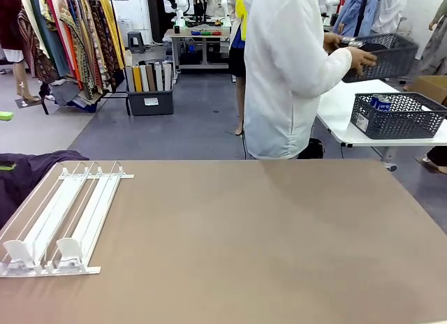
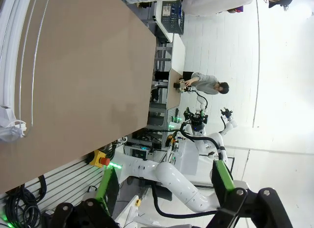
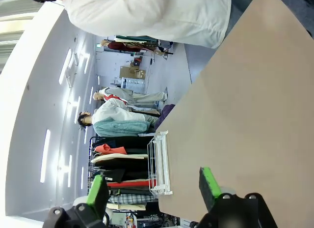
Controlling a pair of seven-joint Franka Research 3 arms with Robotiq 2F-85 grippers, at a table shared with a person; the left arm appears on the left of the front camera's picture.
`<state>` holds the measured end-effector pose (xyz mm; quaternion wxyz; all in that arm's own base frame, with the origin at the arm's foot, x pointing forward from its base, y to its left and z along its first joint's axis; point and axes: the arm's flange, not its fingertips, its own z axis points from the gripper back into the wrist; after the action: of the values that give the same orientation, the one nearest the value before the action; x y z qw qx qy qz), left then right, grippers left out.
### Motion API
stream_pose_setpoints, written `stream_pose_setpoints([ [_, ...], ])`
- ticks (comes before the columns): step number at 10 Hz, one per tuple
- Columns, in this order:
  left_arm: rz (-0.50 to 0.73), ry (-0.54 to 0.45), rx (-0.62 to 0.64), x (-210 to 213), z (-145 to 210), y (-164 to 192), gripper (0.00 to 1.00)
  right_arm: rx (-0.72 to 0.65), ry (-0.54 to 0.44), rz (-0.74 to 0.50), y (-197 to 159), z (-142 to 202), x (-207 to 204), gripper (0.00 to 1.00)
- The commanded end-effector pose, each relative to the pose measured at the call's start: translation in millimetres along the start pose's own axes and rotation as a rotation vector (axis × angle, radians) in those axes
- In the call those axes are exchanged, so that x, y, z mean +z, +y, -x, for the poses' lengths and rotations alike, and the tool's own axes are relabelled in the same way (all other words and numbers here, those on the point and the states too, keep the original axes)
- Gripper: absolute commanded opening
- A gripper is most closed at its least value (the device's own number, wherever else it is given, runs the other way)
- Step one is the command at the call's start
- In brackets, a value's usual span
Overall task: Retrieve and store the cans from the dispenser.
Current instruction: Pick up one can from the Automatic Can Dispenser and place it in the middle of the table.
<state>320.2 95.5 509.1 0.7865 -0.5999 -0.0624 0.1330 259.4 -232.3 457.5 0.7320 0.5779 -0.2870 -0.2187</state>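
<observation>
1. The flat white-and-clear plastic dispenser rack [image 1: 63, 219] lies on the left part of the brown table [image 1: 265, 240].
2. Behind the table's far edge stands a person in a white coat [image 1: 290, 72], holding a dark grey lattice basket [image 1: 387, 55].
3. To the right, on a white side table [image 1: 342, 111], sits another dark lattice basket [image 1: 398, 116] with blue cans [image 1: 380, 102] in it.

A bare brown tabletop [image 1: 265, 240] fills the near ground. At its 12 o'clock edge stands a person in a white coat [image 1: 290, 72], turned toward 3 o'clock. A white side table [image 1: 342, 111] at 2 o'clock carries a dark grey lattice basket [image 1: 398, 118]; the person holds a second grey basket [image 1: 391, 55] higher, just behind it. At 10 o'clock hangs a clothes rack [image 1: 66, 38], with a grey bin of fabric rolls [image 1: 150, 86] beside it. Dark purple cloth [image 1: 28, 172] lies at 9 o'clock.
</observation>
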Motion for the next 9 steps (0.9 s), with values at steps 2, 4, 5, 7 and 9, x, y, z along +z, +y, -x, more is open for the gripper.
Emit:
stream_pose_setpoints([
  [2, 0.003, 0.009, 0.004, 2.2, 1.9, -0.9, 1.0, 0.007, -0.013, -0.027, 3.4, -2.0, -2.3, 1.0],
  [4, 0.003, 0.009, 0.004, 2.2, 1.9, -0.9, 1.0, 0.007, -0.013, -0.027, 3.4, -2.0, -2.3, 1.0],
  [5, 0.003, 0.009, 0.004, 2.2, 1.9, -0.9, 1.0, 0.007, -0.013, -0.027, 3.4, -2.0, -2.3, 1.0],
  [7, 0.003, 0.009, 0.004, 2.2, 1.9, -0.9, 1.0, 0.007, -0.013, -0.027, 3.4, -2.0, -2.3, 1.0],
  [9, 0.003, 0.009, 0.004, 2.2, 1.9, -0.9, 1.0, 0.007, -0.013, -0.027, 3.4, -2.0, -2.3, 1.0],
])
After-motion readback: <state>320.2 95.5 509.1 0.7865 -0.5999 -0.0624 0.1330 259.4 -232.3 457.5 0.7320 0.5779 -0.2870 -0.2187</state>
